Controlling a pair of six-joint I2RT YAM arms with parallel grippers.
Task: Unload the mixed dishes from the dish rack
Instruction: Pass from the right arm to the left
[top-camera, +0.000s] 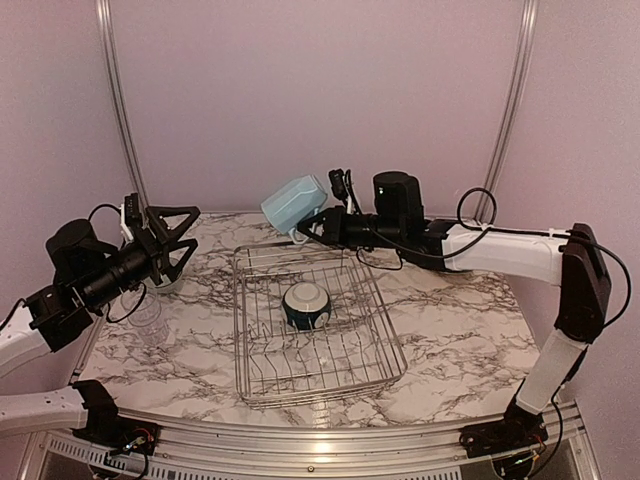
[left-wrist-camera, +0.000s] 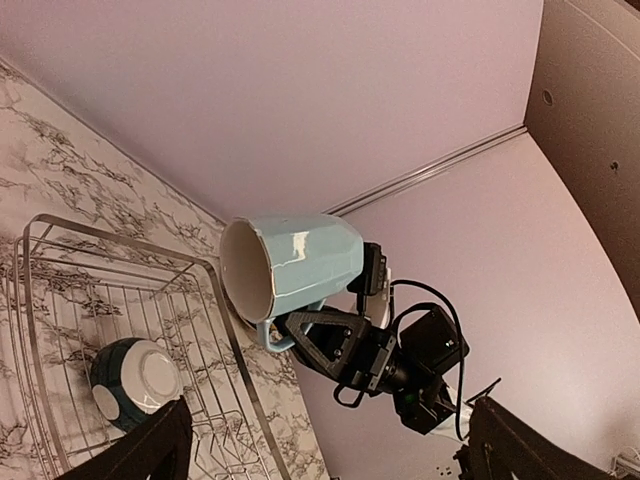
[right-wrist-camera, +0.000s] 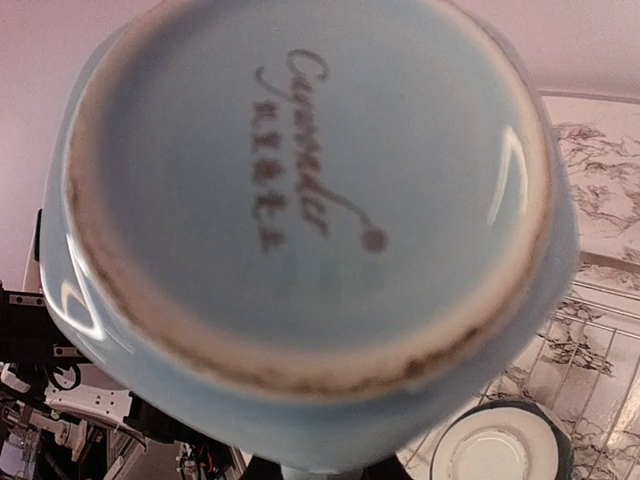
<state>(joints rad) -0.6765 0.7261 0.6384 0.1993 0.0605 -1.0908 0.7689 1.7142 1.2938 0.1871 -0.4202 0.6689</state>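
Observation:
The silver wire dish rack (top-camera: 372, 300) sits mid-table with a dark-teal-and-white bowl (top-camera: 306, 305) upside down inside it. My right gripper (top-camera: 303, 231) is shut on the handle of the light blue mug (top-camera: 293, 204), holding it tipped on its side in the air above the rack's far left corner. In the right wrist view the mug's base (right-wrist-camera: 300, 200) fills the frame, with the bowl (right-wrist-camera: 500, 450) below it. My left gripper (top-camera: 176, 240) hangs open and empty left of the rack, pointing at the mug (left-wrist-camera: 300, 262). Its view also shows the rack (left-wrist-camera: 40, 225) and bowl (left-wrist-camera: 135, 380).
A clear glass (top-camera: 148, 318) stands on the marble table left of the rack, under my left arm. A pale object (top-camera: 166, 284) lies just below the left gripper; I cannot tell what it is. Metal frame posts rise at the back corners.

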